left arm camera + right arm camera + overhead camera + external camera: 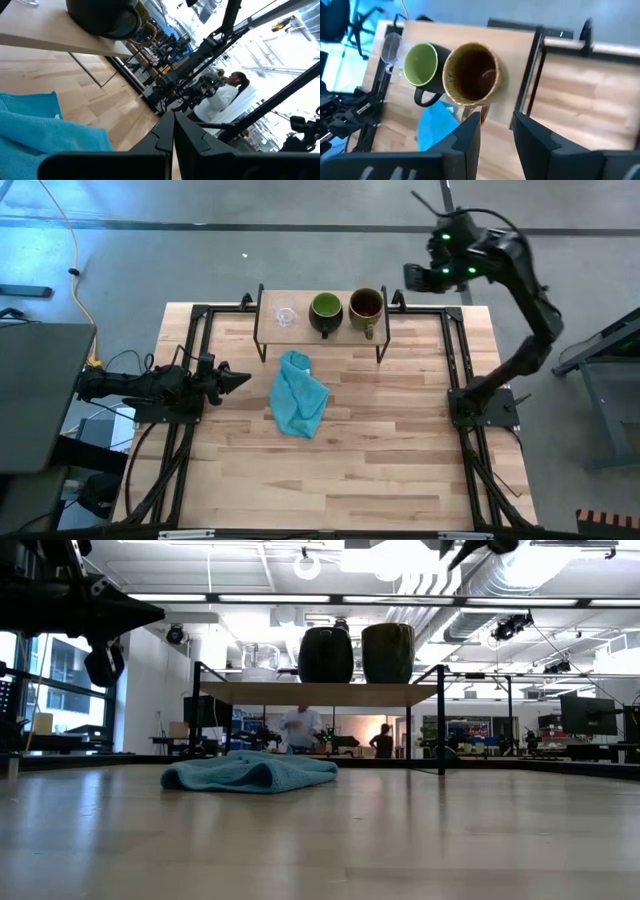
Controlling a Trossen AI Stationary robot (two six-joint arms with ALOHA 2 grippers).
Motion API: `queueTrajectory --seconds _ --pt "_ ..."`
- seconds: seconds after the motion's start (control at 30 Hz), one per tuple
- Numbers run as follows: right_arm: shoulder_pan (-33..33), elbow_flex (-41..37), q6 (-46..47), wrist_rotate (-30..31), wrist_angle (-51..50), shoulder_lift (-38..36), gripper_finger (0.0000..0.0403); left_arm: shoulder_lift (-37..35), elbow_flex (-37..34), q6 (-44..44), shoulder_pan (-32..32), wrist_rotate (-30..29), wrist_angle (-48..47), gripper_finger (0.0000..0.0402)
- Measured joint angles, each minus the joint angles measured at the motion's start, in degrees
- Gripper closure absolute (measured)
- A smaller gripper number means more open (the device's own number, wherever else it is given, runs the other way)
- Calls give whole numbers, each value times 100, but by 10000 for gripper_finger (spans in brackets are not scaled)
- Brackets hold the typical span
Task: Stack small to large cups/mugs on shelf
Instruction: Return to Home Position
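On the shelf (pixel 300 298) at the table's far edge, three cups stand on their bases in a row. They are the tiny clear glass cup (pixel 285 314), the dark mug with green inside (pixel 326 310) and the olive-tan mug with brown inside (pixel 366 307). My right gripper (pixel 414 278) hangs open and empty in the air, above and to the right of the olive-tan mug (pixel 471 74). My left gripper (pixel 243 378) is shut and empty, in the air over the table's left side, pointing at the teal cloth.
A crumpled teal-blue cloth (pixel 300 395) lies on the tabletop in front of the shelf. The shelf's thin black legs (pixel 381 345) stand on the table. Black frame rails run along both table sides. People show in the room behind the table (pixel 300 728).
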Motion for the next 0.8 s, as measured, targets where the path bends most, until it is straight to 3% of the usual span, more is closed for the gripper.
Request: queueTrajectory --seconds 0.23,0.43,0.8 --pt "-183 4 -380 497 -13 -793 297 2 0 -111 0 -190 206 401" --pt "-556 4 -759 553 -56 -1378 297 0 0 -114 0 -342 445 401" --pt "-874 4 -2285 779 -35 -2170 297 0 0 -111 0 -350 821 401"
